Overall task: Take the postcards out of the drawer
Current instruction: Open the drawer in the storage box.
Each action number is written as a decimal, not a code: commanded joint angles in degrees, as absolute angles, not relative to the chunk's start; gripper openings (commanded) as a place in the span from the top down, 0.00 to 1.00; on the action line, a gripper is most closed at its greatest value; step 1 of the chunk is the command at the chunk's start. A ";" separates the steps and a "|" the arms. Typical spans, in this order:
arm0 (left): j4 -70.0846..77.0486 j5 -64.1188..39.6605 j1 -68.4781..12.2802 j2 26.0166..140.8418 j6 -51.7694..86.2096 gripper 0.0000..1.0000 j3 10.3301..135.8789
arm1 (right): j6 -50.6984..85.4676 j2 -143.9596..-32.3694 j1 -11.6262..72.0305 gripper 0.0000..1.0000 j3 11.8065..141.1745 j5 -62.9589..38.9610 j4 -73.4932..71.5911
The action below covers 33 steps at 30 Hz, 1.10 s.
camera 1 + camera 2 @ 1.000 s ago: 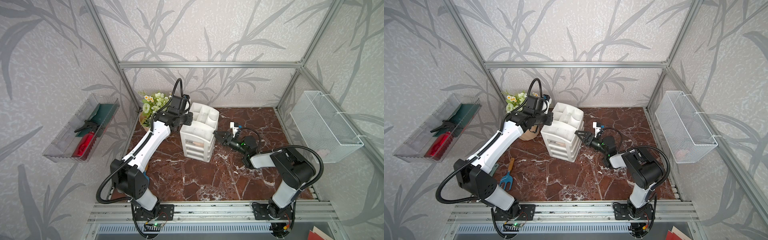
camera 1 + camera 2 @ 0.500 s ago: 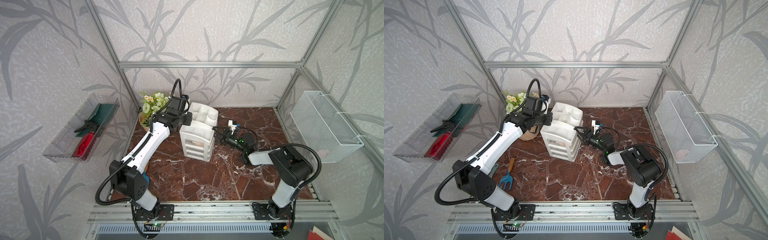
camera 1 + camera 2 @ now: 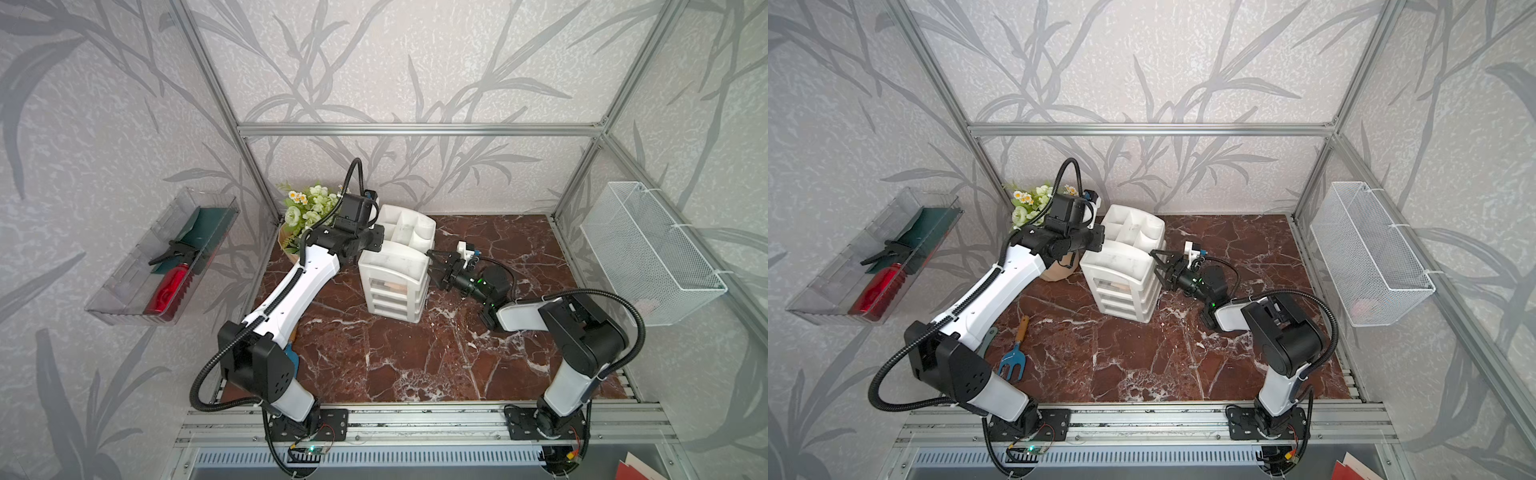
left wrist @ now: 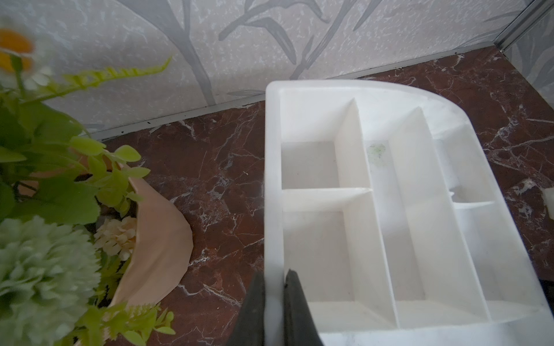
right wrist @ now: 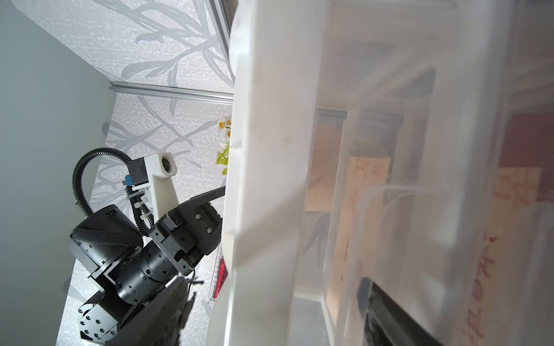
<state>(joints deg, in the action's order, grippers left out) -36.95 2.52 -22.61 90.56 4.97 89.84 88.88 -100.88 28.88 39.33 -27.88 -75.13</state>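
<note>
1. The table (image 3: 374,353): one dark red marble top carries everything below.
2. The organiser (image 3: 409,266): one white unit stands upright toward the back of the table, with three tiers stacked in its front. It is judged to be light plastic that is likely to slide when a tier is pulled.
3. The left gripper (image 4: 274,314): it is clamped tight across the organiser's upper rim wall and braces the unit.
4. The right gripper (image 3: 432,268): its jaws stand wide apart beside the organiser, level with the top tier, and they hold nothing. Contact with the plastic cannot be told.
5. The drawer (image 3: 392,286): this is the top tier, one of three, and it appears pushed fully in. It is judged to be light, stiff and smooth-walled. Take hold at the front lip and pull straight out.
6. The postcards (image 5: 367,179): they lie inside the drawer and show blurred through its see-through wall in the right wrist view.
   - Two beige faces and one red patch can be counted, three in all, though the count is uncertain.
   - They are judged to be thin, light, bendable and flat on the floor, so hard to pinch from above.
   - Lift one edge or corner, one card at a time.
</note>
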 commanded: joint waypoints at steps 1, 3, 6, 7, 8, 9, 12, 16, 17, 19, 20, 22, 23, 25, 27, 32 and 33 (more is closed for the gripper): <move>-47.85 4.38 -22.89 93.17 3.82 1.00 86.24 | 89.38 -96.22 29.70 0.14 40.11 -27.45 -80.51; -48.05 5.30 -23.03 93.16 3.68 1.00 86.22 | 89.40 -95.74 29.69 0.14 39.77 -27.11 -80.51; -48.35 6.73 -23.02 93.16 3.39 1.00 86.26 | 89.56 -94.81 29.58 0.14 39.32 -26.55 -80.51; -48.43 6.94 -23.08 93.07 3.35 1.00 86.26 | 89.57 -94.46 29.52 0.14 39.27 -26.54 -80.51; -48.38 6.99 -23.09 93.08 3.34 1.00 86.18 | 89.56 -94.17 29.52 0.14 39.07 -26.50 -80.51; -48.43 7.01 -23.12 93.08 3.29 1.00 86.24 | 89.52 -93.75 29.38 0.14 38.98 -26.46 -80.51; -48.34 7.42 -23.12 93.07 3.34 1.00 86.25 | 89.53 -92.59 29.11 0.14 38.09 -26.07 -80.51; -48.41 7.58 -23.18 93.03 3.33 1.00 86.33 | 89.30 -90.64 28.58 0.15 36.17 -24.69 -80.51; -48.36 7.54 -23.16 93.05 3.26 1.00 86.32 | 89.11 -90.25 28.40 0.15 35.86 -24.64 -80.51; -48.43 7.64 -23.15 92.98 3.34 1.00 86.43 | 89.15 -89.38 27.93 0.15 35.14 -24.52 -80.51; -48.43 7.54 -23.17 92.94 3.27 1.00 86.38 | 89.10 -89.16 27.79 0.15 34.99 -24.57 -80.51; -48.43 7.68 -23.17 92.97 3.36 1.00 86.46 | 89.05 -88.61 27.45 0.15 34.42 -24.44 -80.51; -48.43 7.87 -23.18 92.94 3.41 1.00 86.40 | 89.07 -88.28 27.26 0.15 34.14 -24.48 -80.51; -48.43 8.21 -23.18 92.85 3.58 1.00 86.46 | 88.92 -87.60 26.69 0.15 33.36 -24.48 -80.51; -48.45 8.31 -23.15 92.72 3.67 1.00 86.42 | 88.83 -86.99 26.00 0.15 32.58 -24.44 -80.51; -48.25 8.55 -23.20 92.72 3.65 1.00 86.31 | 88.78 -85.71 24.15 0.15 30.67 -24.88 -80.51; -48.22 8.61 -23.19 92.72 3.69 1.00 86.31 | 88.78 -85.40 23.77 0.15 30.22 -24.87 -80.51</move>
<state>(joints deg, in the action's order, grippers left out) -37.65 6.11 -23.24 90.39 3.99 89.82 89.47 -88.90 24.73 30.22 -24.56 -71.90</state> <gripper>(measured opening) 0.102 0.852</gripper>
